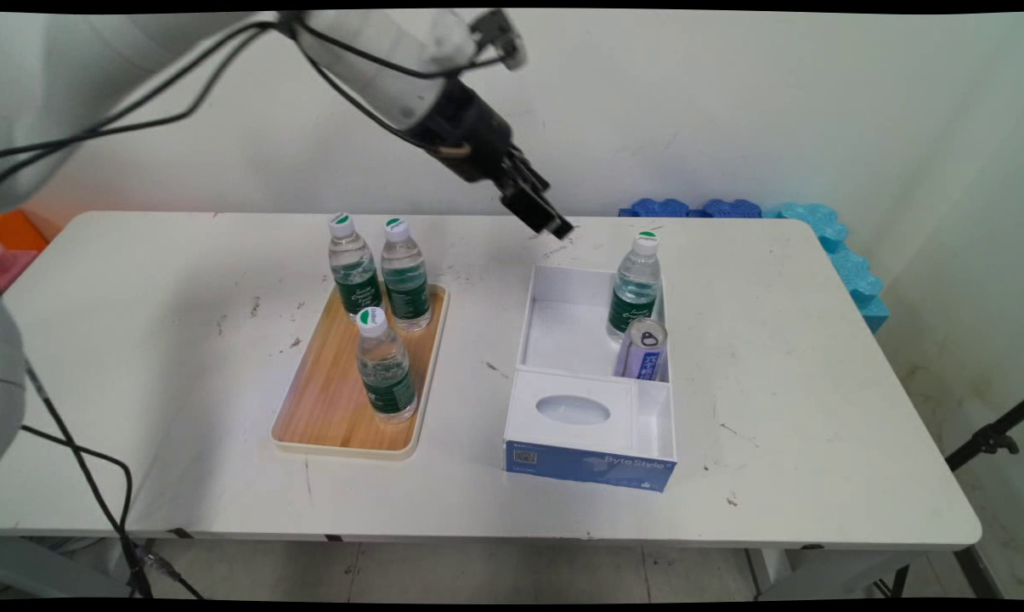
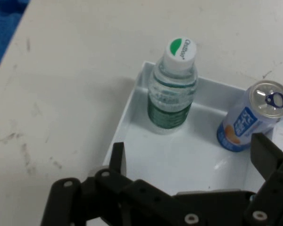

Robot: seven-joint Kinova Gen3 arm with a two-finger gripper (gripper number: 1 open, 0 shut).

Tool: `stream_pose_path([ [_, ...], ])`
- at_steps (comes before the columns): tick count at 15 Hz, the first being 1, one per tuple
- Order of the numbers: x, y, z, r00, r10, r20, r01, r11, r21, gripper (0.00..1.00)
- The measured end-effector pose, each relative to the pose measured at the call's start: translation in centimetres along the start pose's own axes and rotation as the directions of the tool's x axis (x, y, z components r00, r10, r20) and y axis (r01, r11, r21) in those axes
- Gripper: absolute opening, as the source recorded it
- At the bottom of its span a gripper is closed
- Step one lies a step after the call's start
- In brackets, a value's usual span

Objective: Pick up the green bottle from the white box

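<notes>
White arm (image 1: 367, 59) – smooth rounded links, black cables (image 1: 180, 102) looped along it. Black two-finger gripper (image 1: 554, 223) on black wrist housing. Hand view: black linkage bars with silver rivets (image 2: 192, 218), flat matte fingers (image 2: 117, 157).

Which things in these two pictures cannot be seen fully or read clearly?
- Label text on the three tray bottles: main view, too small to read.
- Can lettering: main view, too small; hand view, turned partly away.
- Tissue box: hand view, partly out of frame.
- Blue foam pieces: main view, table edge hides their lower parts.
- Gripper base: hand view, cut off by the bottom edge.
</notes>
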Motion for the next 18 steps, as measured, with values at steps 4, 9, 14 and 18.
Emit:
stream_pose_path([
  [4,1.2,-0.1,4.7,0.999,0.018,0.028,-0.017,0.998,-0.054,1.0],
  [9,2.2,-0.4,9.4,0.999,0.039,0.033,-0.036,0.995,-0.093,1.0],
  [14,2.8,-0.8,12.7,0.998,0.049,0.031,-0.045,0.993,-0.112,1.0],
  [18,3.0,-1.2,14.2,0.998,0.054,0.03,-0.051,0.992,-0.112,1.0],
])
